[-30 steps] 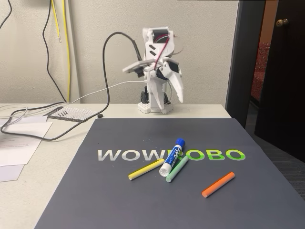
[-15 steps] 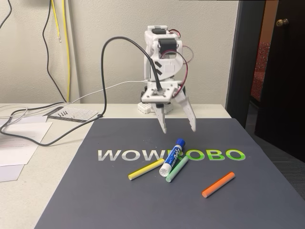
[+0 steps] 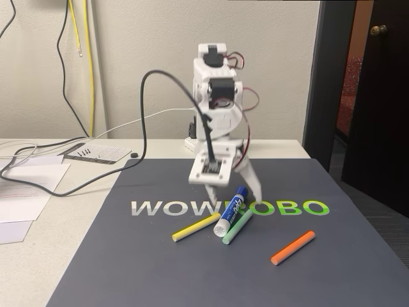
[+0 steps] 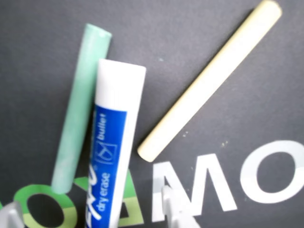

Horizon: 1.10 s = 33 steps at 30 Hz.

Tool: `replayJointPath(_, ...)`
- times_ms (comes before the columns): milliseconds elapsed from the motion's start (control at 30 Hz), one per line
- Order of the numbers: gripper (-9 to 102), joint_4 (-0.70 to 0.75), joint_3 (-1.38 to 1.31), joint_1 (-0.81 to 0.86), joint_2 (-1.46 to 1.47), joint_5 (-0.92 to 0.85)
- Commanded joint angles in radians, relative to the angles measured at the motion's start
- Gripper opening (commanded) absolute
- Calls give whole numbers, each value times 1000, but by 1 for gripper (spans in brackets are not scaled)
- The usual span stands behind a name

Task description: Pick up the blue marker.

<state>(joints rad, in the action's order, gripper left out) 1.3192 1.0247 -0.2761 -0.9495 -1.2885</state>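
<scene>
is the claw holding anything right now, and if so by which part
Nothing is held. The claw is open, its fingertips either side of the blue marker near its cap end, and the marker lies flat on the mat beside the green stick.

glossy plastic blue marker — matt mat

So the arm's been busy. A second ago it was folded up back at its base with the jaws tucked high, about 12 o'clock from the marker in the fixed view. Half a second ago it had swung forward, jaws pointing down, hanging above the mat. Now it's dropped a lot lower and come nearer the camera: the jaws sit spread right over the marker's capped end, tips close to the mat. The black cable came down along with it.
</scene>
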Motion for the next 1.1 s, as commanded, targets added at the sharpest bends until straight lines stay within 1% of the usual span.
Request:
replayJointPath(0,38,17,-61,6,0,3)
replayJointPath(300,37,5,-61,6,51,25)
replayJointPath(433,31,-8,-61,5,55,43)
replayJointPath(633,27,-20,-61,0,64,66)
replayJointPath(800,19,-20,-61,-6,64,75)
replayJointPath(1067,13,-15,-61,-12,64,91)
